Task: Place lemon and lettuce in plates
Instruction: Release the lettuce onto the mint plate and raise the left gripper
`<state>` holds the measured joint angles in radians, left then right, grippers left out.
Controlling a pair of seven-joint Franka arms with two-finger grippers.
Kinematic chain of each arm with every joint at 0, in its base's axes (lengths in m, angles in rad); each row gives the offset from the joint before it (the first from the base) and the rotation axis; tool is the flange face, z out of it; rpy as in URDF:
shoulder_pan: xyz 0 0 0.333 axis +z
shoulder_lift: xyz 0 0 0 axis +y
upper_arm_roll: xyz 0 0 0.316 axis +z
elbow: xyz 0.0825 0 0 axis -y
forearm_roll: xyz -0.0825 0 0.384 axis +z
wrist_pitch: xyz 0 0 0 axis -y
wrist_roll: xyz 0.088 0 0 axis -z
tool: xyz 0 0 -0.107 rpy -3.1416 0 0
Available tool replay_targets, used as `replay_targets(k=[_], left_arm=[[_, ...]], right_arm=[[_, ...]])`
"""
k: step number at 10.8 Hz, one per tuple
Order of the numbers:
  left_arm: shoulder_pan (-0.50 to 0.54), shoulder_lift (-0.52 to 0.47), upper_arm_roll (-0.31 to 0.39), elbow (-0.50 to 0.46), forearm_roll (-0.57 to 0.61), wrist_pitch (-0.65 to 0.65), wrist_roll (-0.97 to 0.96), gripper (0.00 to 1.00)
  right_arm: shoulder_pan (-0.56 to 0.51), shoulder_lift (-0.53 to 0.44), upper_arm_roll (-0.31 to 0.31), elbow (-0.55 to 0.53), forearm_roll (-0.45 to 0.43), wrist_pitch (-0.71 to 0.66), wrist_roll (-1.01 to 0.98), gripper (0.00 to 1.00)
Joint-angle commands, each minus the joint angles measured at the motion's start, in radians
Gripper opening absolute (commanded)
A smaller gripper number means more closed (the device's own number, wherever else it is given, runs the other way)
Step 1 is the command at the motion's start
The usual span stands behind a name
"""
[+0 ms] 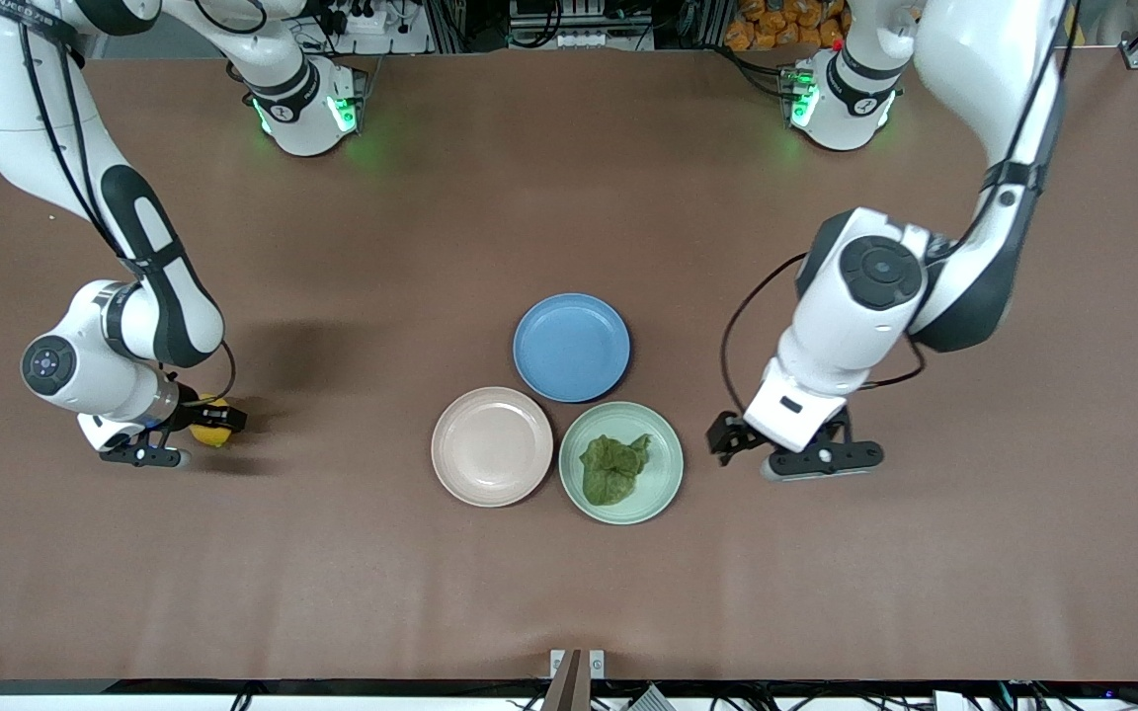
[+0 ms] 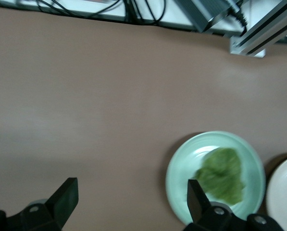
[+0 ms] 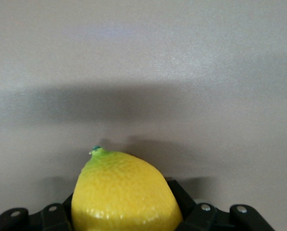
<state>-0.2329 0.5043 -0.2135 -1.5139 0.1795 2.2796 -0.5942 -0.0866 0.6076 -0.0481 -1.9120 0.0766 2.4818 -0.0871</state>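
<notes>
The right gripper (image 1: 196, 433) sat low at the right arm's end of the bench (image 1: 569, 197), its jaws pinching the lemon (image 1: 210, 423), green-tipped end poking out in the right wrist view (image 3: 126, 192). The lettuce (image 1: 613, 468) lay in the mint green plate (image 1: 663, 489), which touched the empty beige-pink plate (image 1: 492, 446). The left gripper (image 1: 791, 446) hung beside the green plate, jaws spread wide. The blue plate (image 1: 571, 348) lay empty.

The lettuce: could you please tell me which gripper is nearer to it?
Left. The left gripper hangs open just beside the green plate holding the lettuce; the right gripper grips the lemon at the right arm's end.
</notes>
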Motion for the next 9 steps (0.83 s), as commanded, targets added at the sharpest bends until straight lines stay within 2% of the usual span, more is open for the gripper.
replay_targets(k=[1,5,9], left_arm=[[0.121,-0.122,-0.007,-0.034,0.029,-0.184,0.296,1.0],[0.188,-0.243,-0.012,-0.034,0.015,-0.403,0.456,1.0],[0.211,-0.387,-0.012,-0.101,-0.084,-0.479,0.502,1.0]], right_arm=[[-0.001,-0.015,0.005,0.094,0.015,-0.177,-0.002,0.42],[0.004,-0.023,0.01,0.113,0.015,-0.199,-0.01,0.41],[0.08,-0.028,0.011,0.142,0.017,-0.204,0.003,0.39]])
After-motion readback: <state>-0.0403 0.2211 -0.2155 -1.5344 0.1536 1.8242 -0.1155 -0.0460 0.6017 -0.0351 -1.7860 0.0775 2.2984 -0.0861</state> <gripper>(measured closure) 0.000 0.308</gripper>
